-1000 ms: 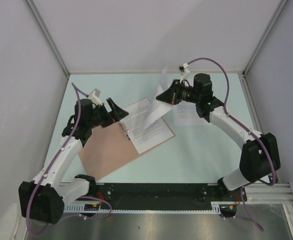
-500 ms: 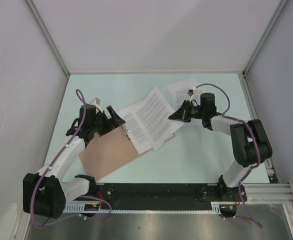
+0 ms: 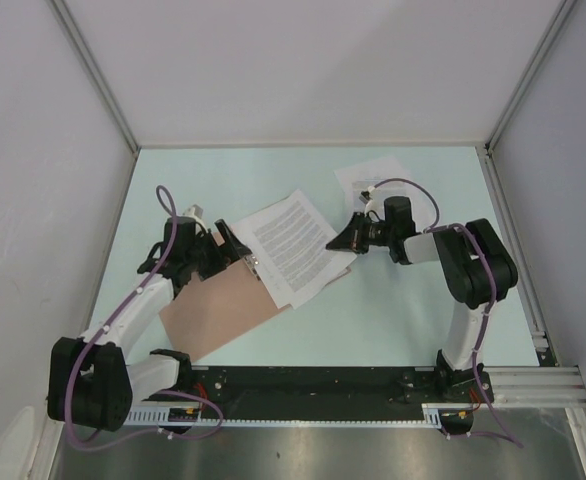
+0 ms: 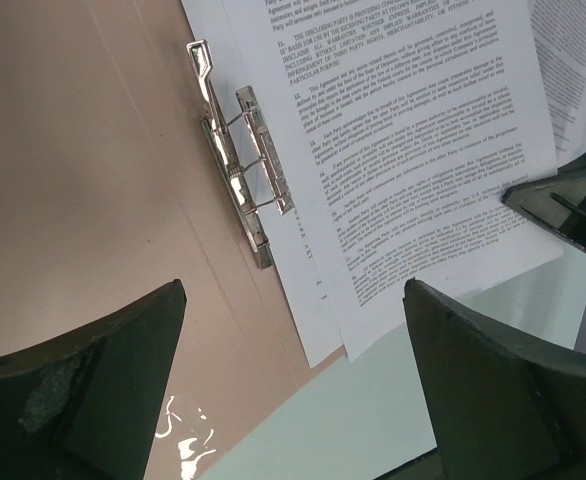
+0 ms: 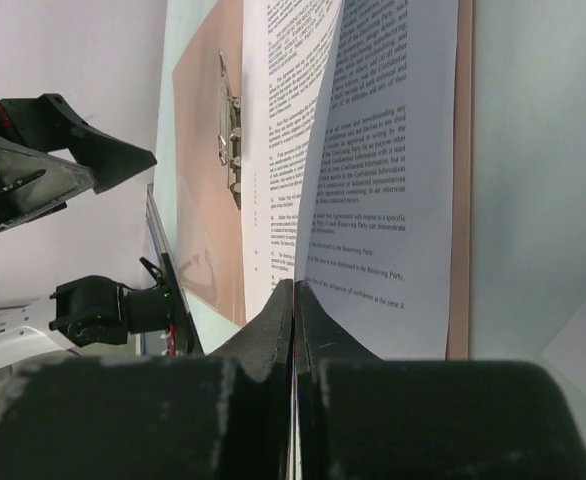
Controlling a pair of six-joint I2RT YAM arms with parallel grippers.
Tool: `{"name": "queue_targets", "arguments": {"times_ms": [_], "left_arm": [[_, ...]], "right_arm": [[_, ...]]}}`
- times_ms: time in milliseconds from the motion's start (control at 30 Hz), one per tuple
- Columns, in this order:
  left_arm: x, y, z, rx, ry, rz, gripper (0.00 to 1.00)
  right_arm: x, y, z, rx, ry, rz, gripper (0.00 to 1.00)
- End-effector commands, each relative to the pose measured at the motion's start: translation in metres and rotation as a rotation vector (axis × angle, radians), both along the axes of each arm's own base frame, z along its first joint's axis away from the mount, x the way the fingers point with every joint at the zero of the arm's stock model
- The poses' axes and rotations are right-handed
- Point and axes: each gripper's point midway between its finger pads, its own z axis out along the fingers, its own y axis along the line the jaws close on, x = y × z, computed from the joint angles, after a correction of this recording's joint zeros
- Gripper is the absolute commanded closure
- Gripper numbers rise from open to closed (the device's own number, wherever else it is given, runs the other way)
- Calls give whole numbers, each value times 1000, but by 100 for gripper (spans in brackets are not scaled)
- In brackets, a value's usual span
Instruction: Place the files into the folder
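2 printed sheets [image 3: 298, 268] lie on the open folder [image 3: 208, 312], 1 more sheet [image 3: 365, 172] lies on the worktop [image 3: 393, 310] behind. The right pincer [image 3: 333, 244], clamped on the top sheet [image 3: 285, 238], has lowered it, the held edge still raised; the left pincer [image 3: 235, 250] gapes empty.

Files [image 4: 413, 150]: small black numbered clauses. Legible fragments are "THE DISCLOSING PARTY" and "This Agreement". Remaining print too small to read.

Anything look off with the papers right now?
The top sheet, pinched by the right gripper, lies skewed across the lower sheet in the open folder. A stray sheet lies outside on the table.
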Motion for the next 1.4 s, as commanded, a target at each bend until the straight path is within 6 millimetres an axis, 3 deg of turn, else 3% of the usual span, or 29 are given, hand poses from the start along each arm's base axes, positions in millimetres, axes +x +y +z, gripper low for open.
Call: {"name": "queue_targets", "arguments": {"times_ms": [0,500,1367], "left_arm": [[8,4,4,-8,-34,31,4],[8,0,0,-21,-24,16,4],[7,0,0,-18,-30,10,4]], "right_arm": [[16,6,10,38,-88,-21,100],[15,29,5,60,-73,-1,100],[9,45,2,52,-72,6,100]]}}
